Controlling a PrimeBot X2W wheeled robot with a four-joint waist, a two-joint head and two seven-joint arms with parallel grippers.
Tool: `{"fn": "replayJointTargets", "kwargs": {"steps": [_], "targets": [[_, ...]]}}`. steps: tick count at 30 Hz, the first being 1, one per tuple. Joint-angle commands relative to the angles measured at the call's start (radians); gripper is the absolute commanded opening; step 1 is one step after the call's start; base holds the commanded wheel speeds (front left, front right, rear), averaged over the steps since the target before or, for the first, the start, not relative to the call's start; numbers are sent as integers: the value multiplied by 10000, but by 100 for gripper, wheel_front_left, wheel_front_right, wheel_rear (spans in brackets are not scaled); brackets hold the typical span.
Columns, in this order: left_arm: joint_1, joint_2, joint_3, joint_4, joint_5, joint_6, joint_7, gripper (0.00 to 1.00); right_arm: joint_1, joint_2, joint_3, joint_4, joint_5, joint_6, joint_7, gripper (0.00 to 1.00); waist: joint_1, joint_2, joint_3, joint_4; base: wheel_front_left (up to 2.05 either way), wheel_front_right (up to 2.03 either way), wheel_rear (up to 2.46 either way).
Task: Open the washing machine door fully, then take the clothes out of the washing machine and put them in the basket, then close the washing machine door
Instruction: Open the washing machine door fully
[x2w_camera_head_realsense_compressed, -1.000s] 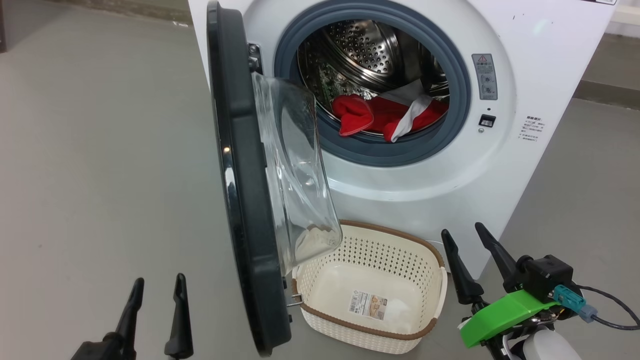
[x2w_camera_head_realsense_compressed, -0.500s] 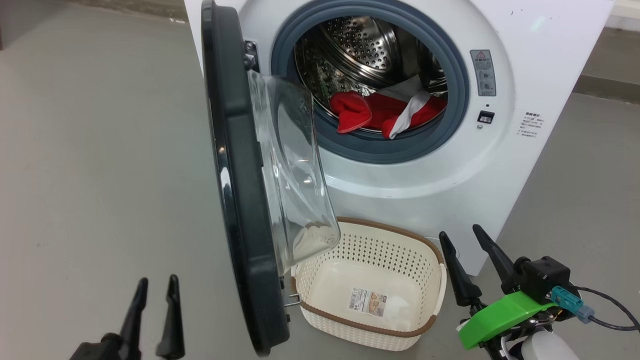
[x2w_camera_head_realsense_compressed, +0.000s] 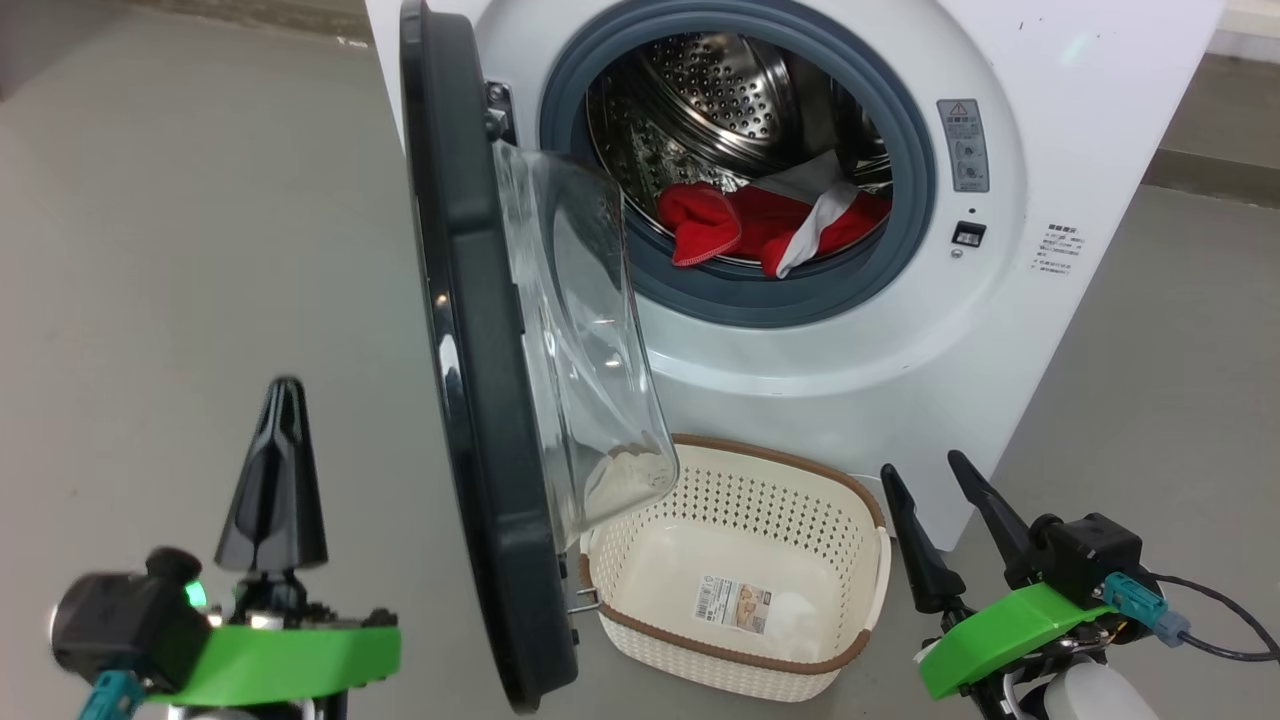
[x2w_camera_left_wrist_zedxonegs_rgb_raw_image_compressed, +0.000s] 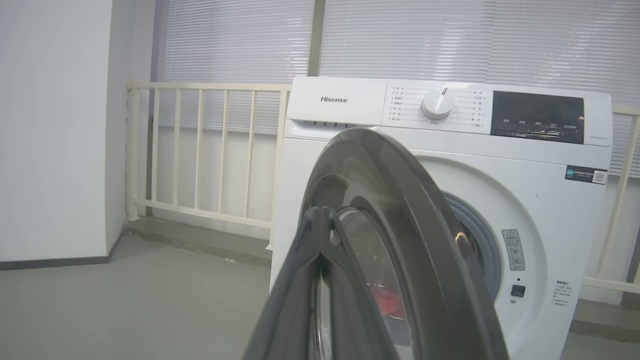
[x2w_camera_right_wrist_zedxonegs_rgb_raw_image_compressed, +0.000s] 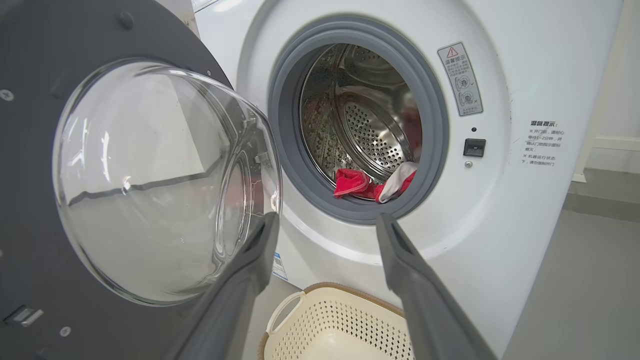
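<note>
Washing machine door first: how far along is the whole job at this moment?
Done: the washing machine door stands swung out, roughly square to the washing machine, perhaps not fully open. In hand: the left gripper, shut and empty, hangs beside the door's outer face; the right gripper is open by the basket. Left: the clothes lie in the drum, the basket holds none, and the door needs closing.
</note>
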Motion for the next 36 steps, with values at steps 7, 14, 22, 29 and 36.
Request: {"fn": "replayJointTargets", "kwargs": {"steps": [7, 14, 22, 29, 36], "targets": [[-1164, 124, -569, -1898, 185, -10, 598, 0, -281, 14, 227, -218, -49, 48, -91, 100, 0, 0, 53, -165, 0, 0, 0], [-1122, 68, -2341, -2492, -145, -3, 1433, 0, -362, 14, 212, -237, -128, 48, -91, 100, 0, 0, 218, -266, 0, 0, 0], [-513, 53, -3752, -1376, -681, 264, 2071, 0, -450, 14, 197, -204, -158, 48, -91, 100, 0, 0, 305, -331, 0, 0, 0], [-138, 52, -3810, -154, -1239, 406, 2031, 0, -418, 14, 174, -155, -165, 48, -91, 100, 0, 0, 319, -324, 0, 0, 0], [-106, 147, -3421, 486, -1379, 692, 1945, 0, -359, 14, 230, -143, -125, 48, -91, 100, 0, 0, 297, -279, 0, 0, 0]]}}
